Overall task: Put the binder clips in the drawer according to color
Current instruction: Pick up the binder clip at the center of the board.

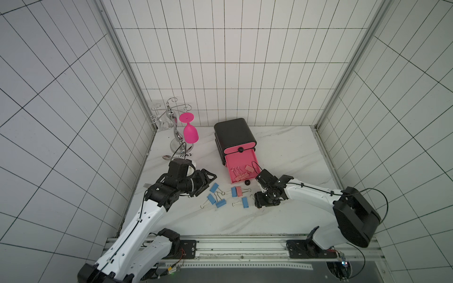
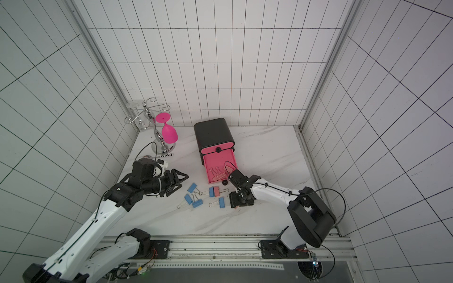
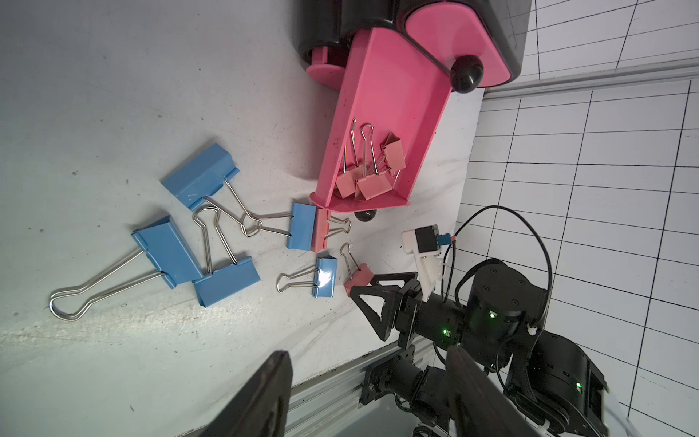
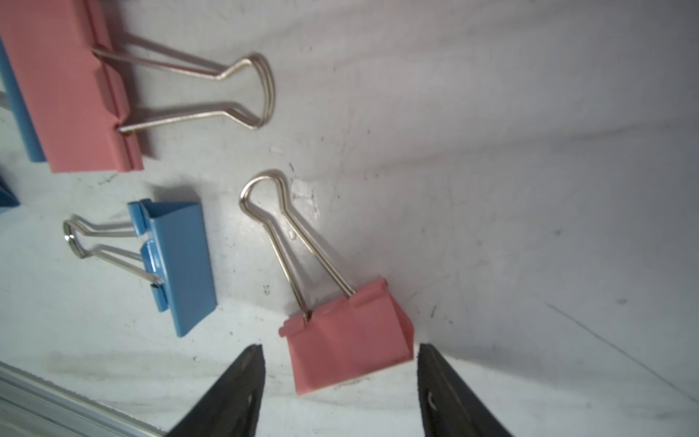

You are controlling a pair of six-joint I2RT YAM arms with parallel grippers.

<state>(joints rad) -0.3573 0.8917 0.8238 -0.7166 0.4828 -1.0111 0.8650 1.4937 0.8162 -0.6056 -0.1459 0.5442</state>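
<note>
The drawer chest (image 1: pixel 234 137) is black, and its lowest pink drawer (image 1: pixel 250 156) is pulled out with three salmon-pink binder clips (image 3: pixel 365 181) inside. Several blue clips (image 1: pixel 214 187) lie on the marble table in front of it, one of them (image 1: pixel 234 191) side by side with a pink clip (image 1: pixel 239 191). My right gripper (image 4: pixel 338 350) is open and points down over a lone pink clip (image 4: pixel 348 340). One finger stands on each side of its body, with gaps showing. My left gripper (image 1: pixel 206 185) hovers open and empty left of the blue clips.
A chrome glass rack (image 1: pixel 177 137) with a hanging pink goblet (image 1: pixel 190 134) stands at the back left. A spoon (image 1: pixel 166 157) and a fork (image 1: pixel 147 185) lie near the left wall. The aluminium rail (image 1: pixel 242 245) runs along the table's front edge.
</note>
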